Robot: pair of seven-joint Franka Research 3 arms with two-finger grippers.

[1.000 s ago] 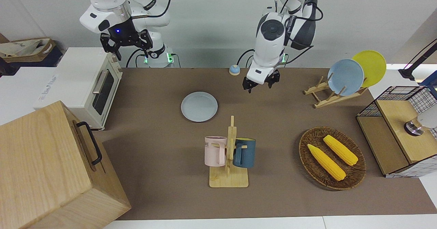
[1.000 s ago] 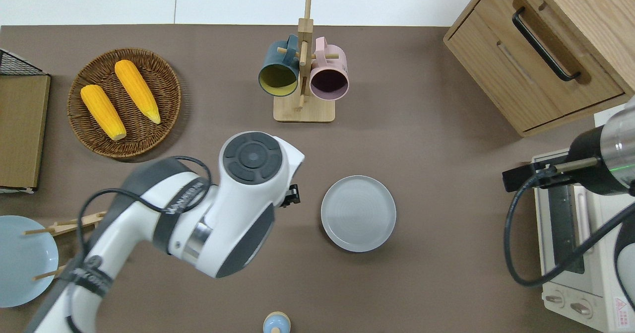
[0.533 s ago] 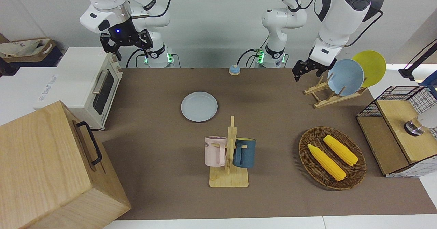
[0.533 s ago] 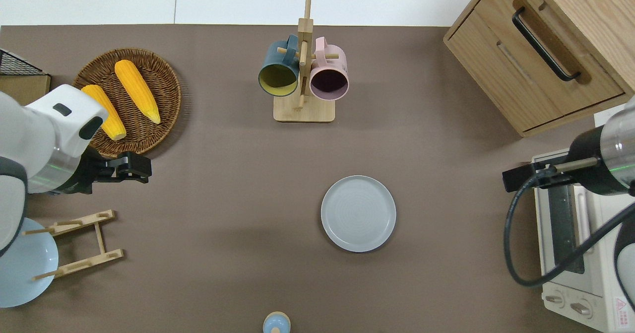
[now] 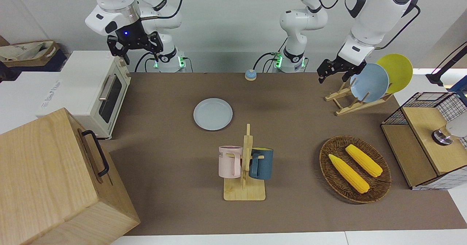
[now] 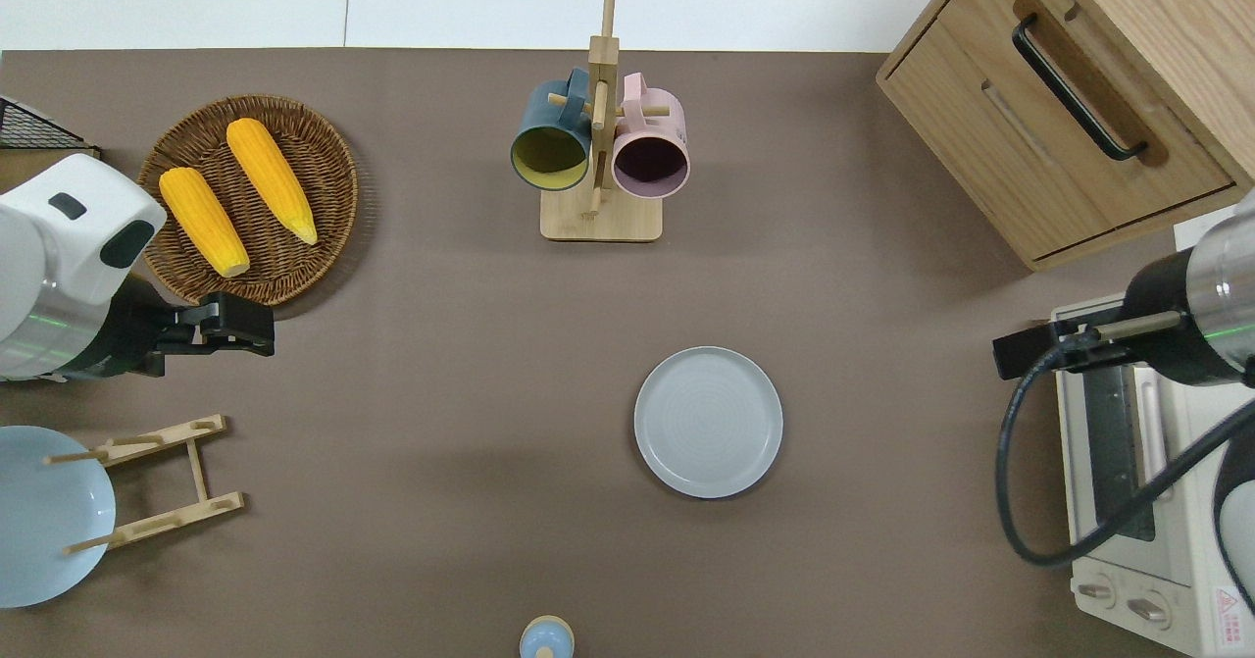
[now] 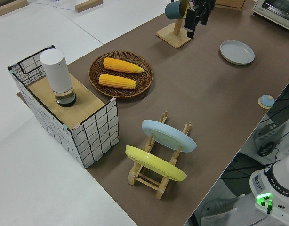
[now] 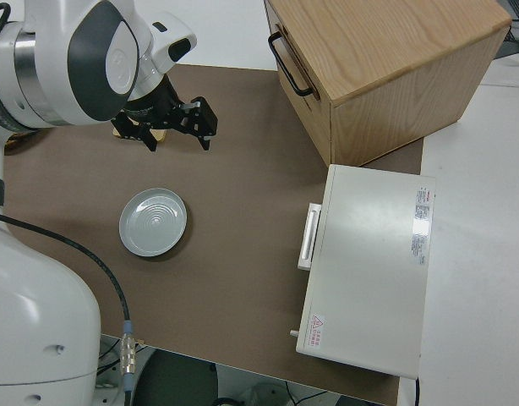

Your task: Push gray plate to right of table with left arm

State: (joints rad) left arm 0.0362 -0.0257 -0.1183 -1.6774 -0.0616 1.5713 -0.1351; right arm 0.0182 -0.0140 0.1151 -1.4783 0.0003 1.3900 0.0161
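The round pale gray plate (image 6: 708, 422) lies flat on the brown-matted table (image 6: 441, 344); the left gripper (image 6: 235, 325), released, hovers well apart; the right arm is parked.

A wicker basket (image 6: 324, 148) held two corn cobs (image 6: 271, 179) side by side toward the left arm's end of the surface. Nearer the robots than the basket, a wooden rack (image 6: 157, 481) carried a blue plate (image 5: 369, 82) and a yellow plate (image 5: 397, 71), both tilted. A mug stand (image 5: 245, 190) held a pink mug (image 5: 229, 161) and a dark blue mug (image 5: 262, 163). At the right arm's end stood a toaster oven (image 5: 91, 91) and a wooden drawer box (image 5: 47, 179). A wire crate (image 7: 95, 134) carried a white cylinder (image 7: 57, 75).
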